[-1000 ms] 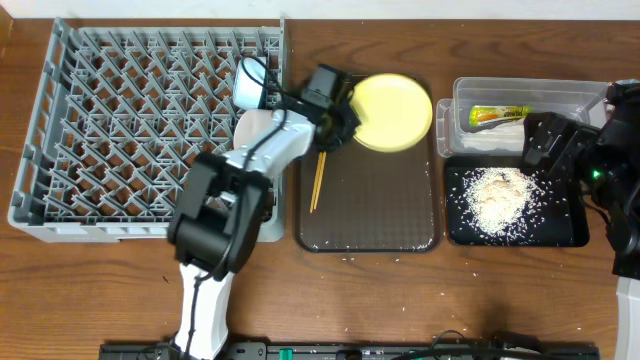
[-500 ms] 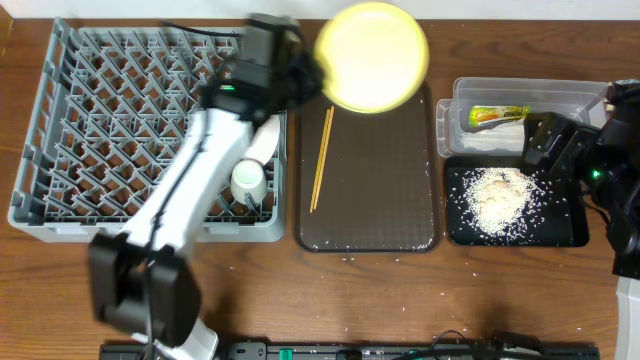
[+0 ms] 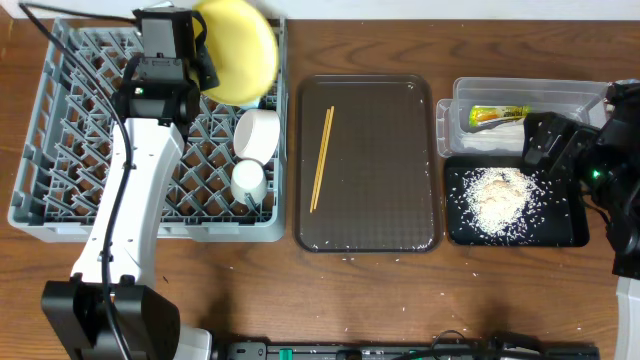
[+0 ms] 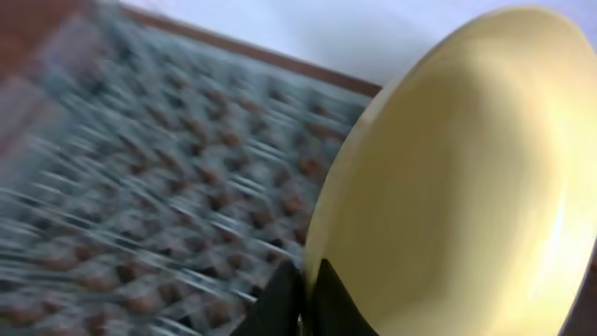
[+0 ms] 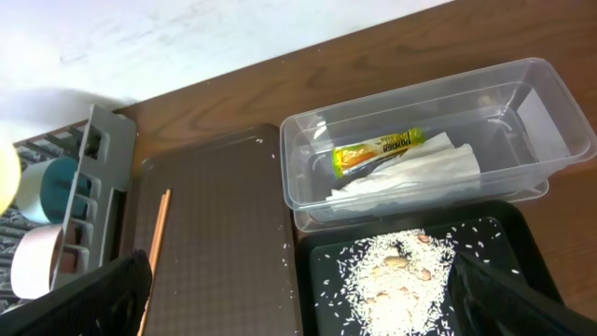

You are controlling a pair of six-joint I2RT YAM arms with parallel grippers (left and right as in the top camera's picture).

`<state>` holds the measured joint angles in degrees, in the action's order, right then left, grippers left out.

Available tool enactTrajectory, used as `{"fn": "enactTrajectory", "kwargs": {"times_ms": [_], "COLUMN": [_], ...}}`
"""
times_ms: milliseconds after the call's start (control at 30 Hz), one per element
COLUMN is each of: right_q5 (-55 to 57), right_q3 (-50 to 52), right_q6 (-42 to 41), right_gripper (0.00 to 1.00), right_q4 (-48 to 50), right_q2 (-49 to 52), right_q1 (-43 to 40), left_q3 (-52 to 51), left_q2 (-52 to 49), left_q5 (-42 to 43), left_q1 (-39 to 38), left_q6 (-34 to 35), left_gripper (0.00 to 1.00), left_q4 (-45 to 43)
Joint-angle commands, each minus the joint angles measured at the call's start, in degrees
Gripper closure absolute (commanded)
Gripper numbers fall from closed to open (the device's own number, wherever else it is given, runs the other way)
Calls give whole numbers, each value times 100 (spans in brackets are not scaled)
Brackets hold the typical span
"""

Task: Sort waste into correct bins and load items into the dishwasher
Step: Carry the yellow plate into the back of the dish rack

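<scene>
the yellow plate [image 3: 240,48] has swung left from over the brown tray [image 3: 380,180] and now hangs tilted above the grey rack's [image 3: 70,140] far right corner, rim clenched in the left gripper [image 4: 300,285], with free pegs just below and to its left.

Plate [image 3: 240,50] over dish rack [image 3: 80,100], left; chopsticks [image 3: 321,160] on serving tray [image 3: 380,170], centre; tub [image 3: 570,100] behind rice tray [image 3: 565,225], right.

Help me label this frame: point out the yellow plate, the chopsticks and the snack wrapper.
yellow plate [image 3: 243,60], overhead view, middle of its face
chopsticks [image 3: 322,160], overhead view, midway along the pair
snack wrapper [image 5: 378,150], right wrist view, middle of its printed front
</scene>
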<state>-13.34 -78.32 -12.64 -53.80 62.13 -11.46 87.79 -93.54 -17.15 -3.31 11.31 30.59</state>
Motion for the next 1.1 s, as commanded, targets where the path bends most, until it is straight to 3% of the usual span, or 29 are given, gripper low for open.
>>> {"fn": "enactTrajectory", "kwargs": {"times_ms": [0,200,667,933,1000,1033,1067], "right_q5": [26,26,26,26,26,26,26], "right_q3": [-52,-52,-52,-52,-52,-52,-52], "right_q6": [-59,-59,-59,-59,-59,-59,-59], "right_gripper": [1,1,1,1,1,1,1], "right_q4": [-4,-2,-2,-2,-2,-2,-2], "right_q2": [-9,-9,-9,-9,-9,-9,-9], "right_q1": [-31,-31,-31,-31,-31,-31,-31], "left_q3": [28,28,28,28,28,28,28], "left_q2": [-140,-444,-1364,-1408,-1410,-1408,-1408], "left_q5": [-1521,-2417,-2907,-2898,-2898,-2898,-2898], "left_q1": [9,13,13,-114,-162,-184,-199], "left_q6": [-927,-1300,-1558,-1556,-1556,-1556,-1556], "left_gripper": [92,93,93,91,78,63,55], "left_q4": [-173,-678,-844,-940,-953,-955,-975]}}
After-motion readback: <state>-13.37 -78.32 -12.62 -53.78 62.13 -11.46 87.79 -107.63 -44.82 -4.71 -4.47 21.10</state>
